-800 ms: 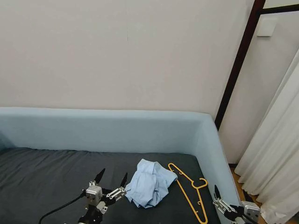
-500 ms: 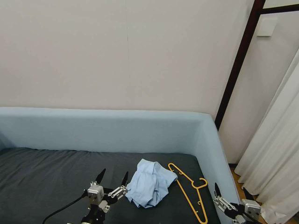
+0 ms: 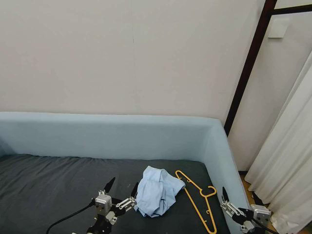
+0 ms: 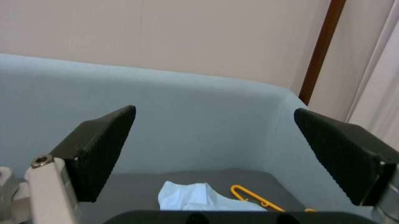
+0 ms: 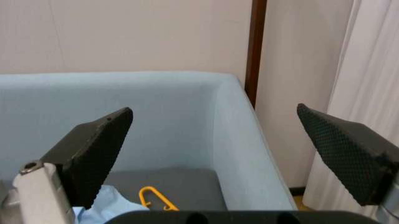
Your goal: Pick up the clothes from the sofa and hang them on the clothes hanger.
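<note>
Left claw [image 3: 124, 185] beside clothes [image 3: 157, 193], hanger [image 3: 197, 197] beyond

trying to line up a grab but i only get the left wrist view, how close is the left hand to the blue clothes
observer: In the head view the left hand hovers open just left of the light blue clothes. Its nearer fingertip is at the cloth's edge, and I cannot tell if it touches.
operator: ok and where's the right hand
observer: The right hand is open and low by the sofa's right armrest, to the right of the orange hanger.
operator: is the hanger buried under the cloth
observer: No. It lies bare on the dark seat to the right of the clothes, with its hook pointing toward the armrest.
</note>
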Controlling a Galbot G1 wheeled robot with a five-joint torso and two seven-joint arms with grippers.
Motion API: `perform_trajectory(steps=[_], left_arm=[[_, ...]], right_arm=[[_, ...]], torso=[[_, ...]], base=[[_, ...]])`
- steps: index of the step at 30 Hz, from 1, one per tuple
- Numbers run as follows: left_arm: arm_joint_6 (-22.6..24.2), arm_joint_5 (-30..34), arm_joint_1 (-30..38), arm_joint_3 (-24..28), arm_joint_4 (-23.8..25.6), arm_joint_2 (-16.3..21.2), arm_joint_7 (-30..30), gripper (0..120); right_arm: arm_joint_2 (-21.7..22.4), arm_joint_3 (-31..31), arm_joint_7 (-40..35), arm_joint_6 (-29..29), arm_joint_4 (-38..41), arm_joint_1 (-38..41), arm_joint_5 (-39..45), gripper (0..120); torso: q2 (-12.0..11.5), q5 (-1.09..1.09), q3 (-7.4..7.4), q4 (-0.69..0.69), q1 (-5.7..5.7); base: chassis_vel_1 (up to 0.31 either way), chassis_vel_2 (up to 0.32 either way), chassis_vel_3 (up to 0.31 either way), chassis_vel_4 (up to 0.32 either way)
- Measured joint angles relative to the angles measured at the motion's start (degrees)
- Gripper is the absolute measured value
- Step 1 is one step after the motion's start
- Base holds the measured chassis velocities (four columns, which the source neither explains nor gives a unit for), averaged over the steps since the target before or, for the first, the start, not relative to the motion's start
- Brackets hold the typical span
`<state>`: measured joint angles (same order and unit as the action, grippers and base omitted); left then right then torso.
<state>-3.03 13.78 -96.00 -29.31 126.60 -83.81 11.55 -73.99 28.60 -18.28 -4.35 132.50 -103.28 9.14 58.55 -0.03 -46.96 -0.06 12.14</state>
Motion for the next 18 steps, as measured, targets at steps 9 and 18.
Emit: perform_trajectory(steps=[9,18], left_arm=[[-1.54,0.04,0.53,0.1,-0.92,-0.12,-1.43,100],[-1.79,0.94,0.73,-0.05,-1.09,1.4,-1.29,100]], right_arm=[[-1.69,-1.73,-1.96,1.44,0.81,-0.49,0.18,100],[-3.87,-3.53,-3.68,4.0,0.55,-0.85,-0.27,100]], torso=[[0.0,-0.01,0.0,0.0,0.0],[0.0,-0.01,0.0,0.0,0.0]], base=[[0.0,0.0,0.0,0.0],[0.0,0.0,0.0,0.0]])
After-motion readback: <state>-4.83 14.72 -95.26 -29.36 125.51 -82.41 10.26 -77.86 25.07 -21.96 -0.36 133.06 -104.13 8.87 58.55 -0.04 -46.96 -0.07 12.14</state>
